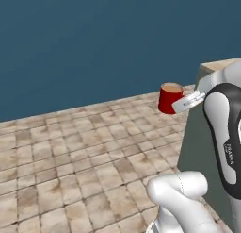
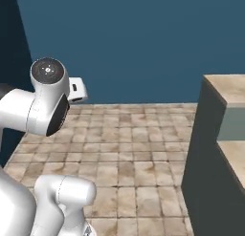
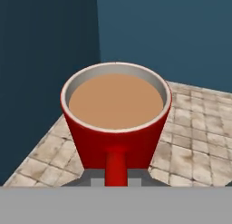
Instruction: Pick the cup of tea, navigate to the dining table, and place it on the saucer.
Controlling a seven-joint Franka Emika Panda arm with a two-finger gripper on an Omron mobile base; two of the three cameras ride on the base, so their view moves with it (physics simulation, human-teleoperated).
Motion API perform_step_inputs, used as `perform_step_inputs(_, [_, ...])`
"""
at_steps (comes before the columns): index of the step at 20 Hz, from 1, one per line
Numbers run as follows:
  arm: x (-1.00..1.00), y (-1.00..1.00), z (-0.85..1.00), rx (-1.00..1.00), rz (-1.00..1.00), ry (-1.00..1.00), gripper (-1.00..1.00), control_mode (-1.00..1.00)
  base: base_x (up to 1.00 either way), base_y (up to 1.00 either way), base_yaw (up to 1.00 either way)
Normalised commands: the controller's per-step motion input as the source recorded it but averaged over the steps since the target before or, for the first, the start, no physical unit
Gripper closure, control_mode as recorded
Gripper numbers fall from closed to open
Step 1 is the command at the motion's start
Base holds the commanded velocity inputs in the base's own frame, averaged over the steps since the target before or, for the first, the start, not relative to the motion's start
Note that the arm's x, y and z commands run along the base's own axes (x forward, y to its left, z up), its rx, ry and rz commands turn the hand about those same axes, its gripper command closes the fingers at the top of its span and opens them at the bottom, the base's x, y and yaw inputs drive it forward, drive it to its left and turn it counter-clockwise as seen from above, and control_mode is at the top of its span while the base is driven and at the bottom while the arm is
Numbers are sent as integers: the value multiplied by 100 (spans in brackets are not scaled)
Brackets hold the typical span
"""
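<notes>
The gripper was clamped on the handle, it seemed, of the cup of tea, held upright above the tiled floor. The dining table stood just right of it.

Flat, even rendered light with no glare. All views are slightly soft and blocky. The tiled floor carries no cast shadows; beside it, the blue wall darkens at the corner.
</notes>
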Motion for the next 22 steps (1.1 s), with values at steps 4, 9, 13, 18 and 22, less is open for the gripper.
perform_step_inputs(4, [0,0,0,0,0,0,100,100,100,100,-40])
perform_step_inputs(9, [0,0,0,0,0,0,100,100,100,100,-41])
perform_step_inputs(13, [0,0,0,0,0,0,100,100,100,98,-49])
perform_step_inputs(18, [0,0,0,0,0,0,100,100,100,95,-52])
perform_step_inputs(22, [0,0,0,0,0,0,100,100,100,96,-49])
